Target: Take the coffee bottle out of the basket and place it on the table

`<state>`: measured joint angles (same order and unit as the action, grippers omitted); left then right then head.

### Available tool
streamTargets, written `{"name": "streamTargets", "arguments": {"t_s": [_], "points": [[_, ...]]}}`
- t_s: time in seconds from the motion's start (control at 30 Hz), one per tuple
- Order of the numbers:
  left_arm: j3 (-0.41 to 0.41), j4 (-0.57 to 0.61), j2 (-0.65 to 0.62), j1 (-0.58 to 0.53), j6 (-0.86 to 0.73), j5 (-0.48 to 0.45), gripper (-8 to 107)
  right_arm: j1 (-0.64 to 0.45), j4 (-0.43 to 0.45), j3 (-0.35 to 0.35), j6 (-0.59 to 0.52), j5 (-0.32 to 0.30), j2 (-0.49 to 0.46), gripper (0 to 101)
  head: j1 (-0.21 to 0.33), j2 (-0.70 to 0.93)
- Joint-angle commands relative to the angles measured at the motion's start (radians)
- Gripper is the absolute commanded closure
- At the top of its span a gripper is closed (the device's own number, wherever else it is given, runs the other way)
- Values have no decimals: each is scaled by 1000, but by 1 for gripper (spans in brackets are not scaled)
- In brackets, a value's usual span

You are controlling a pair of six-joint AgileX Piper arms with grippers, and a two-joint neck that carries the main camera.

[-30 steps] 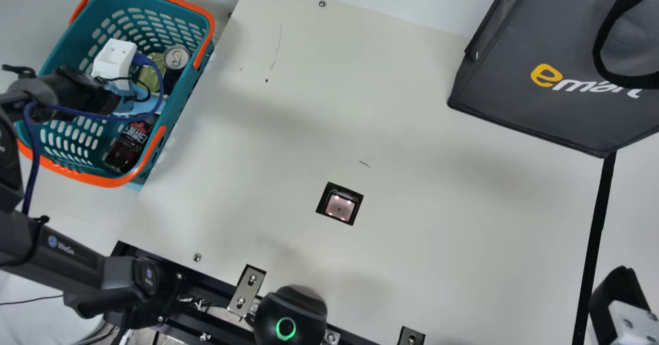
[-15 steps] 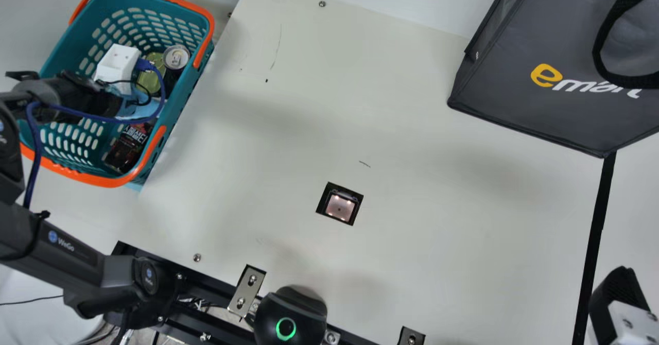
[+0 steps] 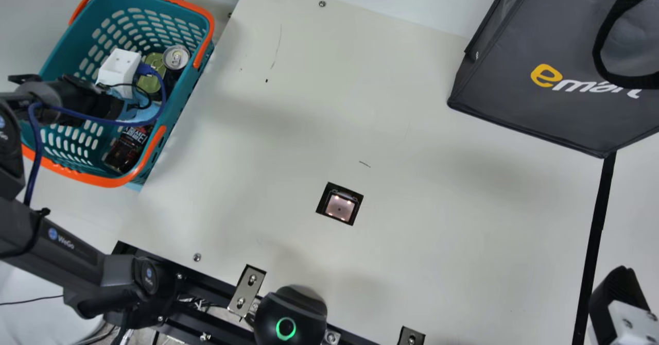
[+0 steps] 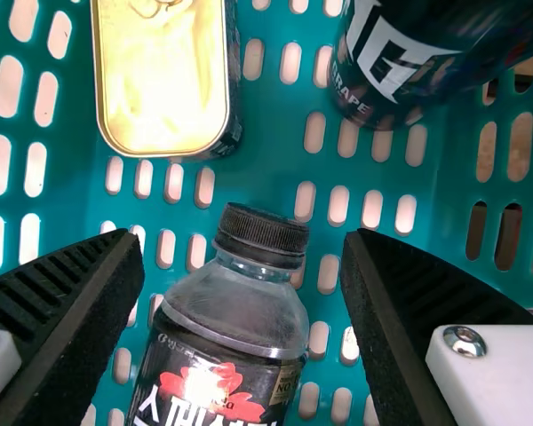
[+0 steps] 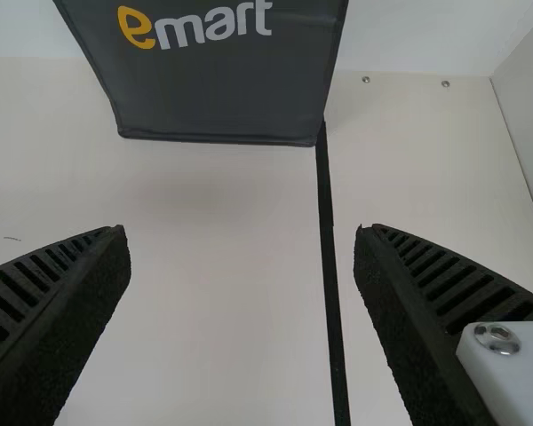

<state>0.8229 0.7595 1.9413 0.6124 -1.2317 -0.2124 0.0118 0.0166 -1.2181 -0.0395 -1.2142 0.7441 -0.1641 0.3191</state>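
My left gripper (image 3: 118, 71), seen by its white housing, is down inside the teal basket (image 3: 100, 181) at the far left; its fingertips are hidden there. The dark coffee bottle (image 3: 126, 152) lies near the basket's lower right corner. In the left wrist view, my left gripper (image 4: 242, 238) is open, with the capped neck of the coffee bottle (image 4: 222, 355) between its spread fingers; I see no contact. At the main view's lower right edge is my right gripper (image 3: 620, 301). The right wrist view shows my right gripper (image 5: 242, 229) open above the bare table (image 5: 204, 293).
A gold-topped can (image 4: 164, 75) and a dark grape can (image 4: 409, 58) share the basket. A grey bag (image 3: 535, 92) stands at the upper right. A small black-framed square (image 3: 340, 204) is set in the table's middle.
My left gripper has shifted slightly toward the lower right of the main view, inside the basket. The right gripper, the bottle and the basket have stayed put.
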Motion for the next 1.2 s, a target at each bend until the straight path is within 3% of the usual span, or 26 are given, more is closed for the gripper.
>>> {"name": "streamTargets", "arguments": {"t_s": [0.0,1.17], "points": [[1,4,5,1,-6,2,9,0,0,0,0,0,0,11,26,2],[37,159,112,-24,-160,44,9,0,0,0,0,0,0,11,26,2]]}}
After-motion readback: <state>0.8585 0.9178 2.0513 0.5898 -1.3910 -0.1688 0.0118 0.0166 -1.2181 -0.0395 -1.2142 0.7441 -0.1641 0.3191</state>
